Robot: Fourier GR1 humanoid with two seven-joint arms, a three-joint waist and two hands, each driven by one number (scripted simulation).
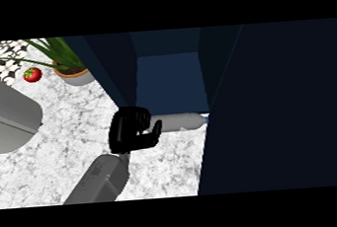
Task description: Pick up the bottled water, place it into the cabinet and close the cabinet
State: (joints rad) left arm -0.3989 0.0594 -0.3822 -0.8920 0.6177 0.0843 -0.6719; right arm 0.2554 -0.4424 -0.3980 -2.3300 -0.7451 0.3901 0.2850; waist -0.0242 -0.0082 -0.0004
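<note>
The left hand point(134, 130) has its fingers point(128, 122) curled round the bottled water point(181, 122), which lies on its side on the marble counter point(50, 158). The bottle's free end points right, toward the dark door panel of the open cabinet point(167, 81).
</note>
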